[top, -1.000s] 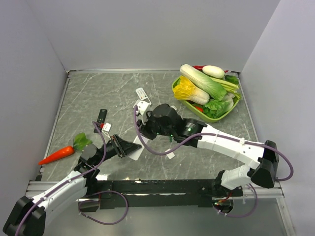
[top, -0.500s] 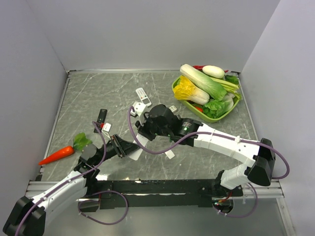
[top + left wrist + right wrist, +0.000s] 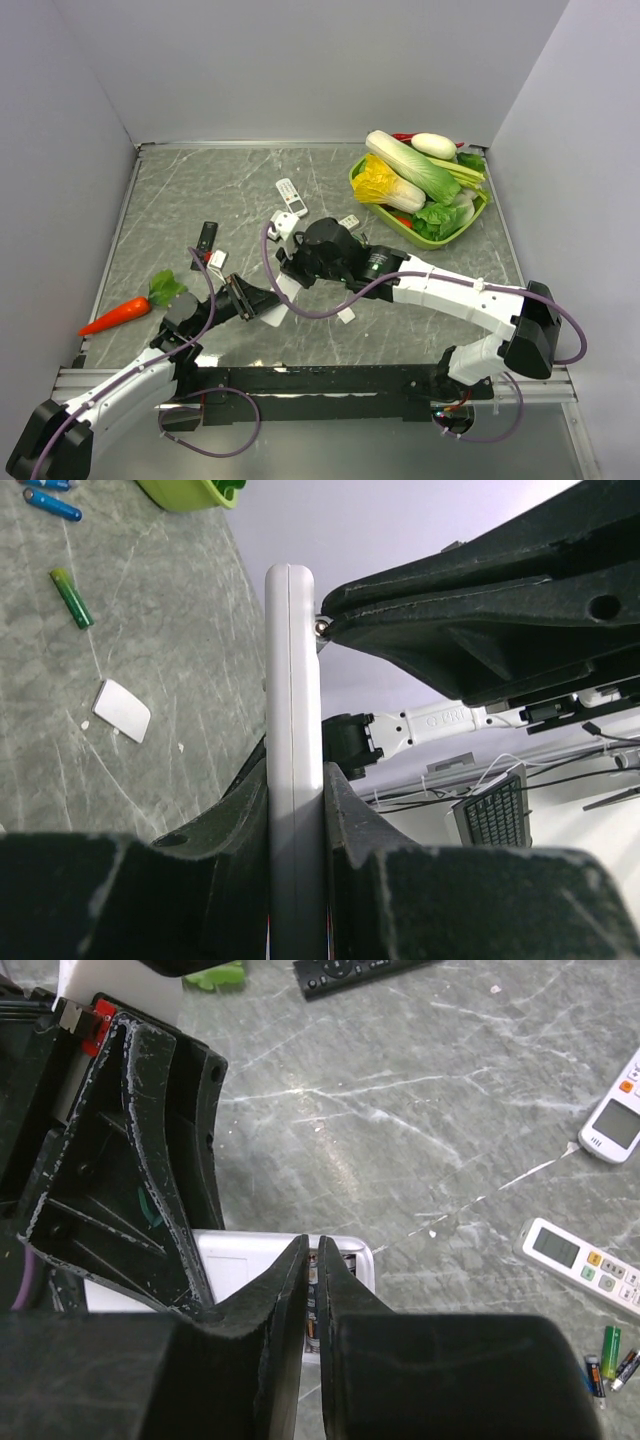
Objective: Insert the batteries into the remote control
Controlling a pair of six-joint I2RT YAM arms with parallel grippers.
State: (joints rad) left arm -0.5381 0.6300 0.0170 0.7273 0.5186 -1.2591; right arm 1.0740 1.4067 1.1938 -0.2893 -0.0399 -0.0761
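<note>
The white remote control (image 3: 293, 730) stands edge-on between the fingers of my left gripper (image 3: 295, 810), which is shut on it well above the table (image 3: 250, 298). My right gripper (image 3: 312, 1250) hovers over the remote's (image 3: 235, 1260) open battery bay, its jaws drawn together to a thin slit. Through the slit a battery (image 3: 313, 1305) shows lying in the bay. Loose batteries lie on the table: a green one (image 3: 72, 598), a blue one (image 3: 55, 505), and a small group (image 3: 606, 1355) at the right.
The white battery cover (image 3: 121, 709) lies flat nearby. Two other white remotes (image 3: 578, 1256) (image 3: 618, 1120) and a black remote (image 3: 205, 237) lie on the table. A green basket (image 3: 443, 240) of vegetables stands back right. A carrot (image 3: 118, 315) lies at the left.
My right gripper has moved down onto the held remote, and its jaws have narrowed. The left gripper and remote have stayed put.
</note>
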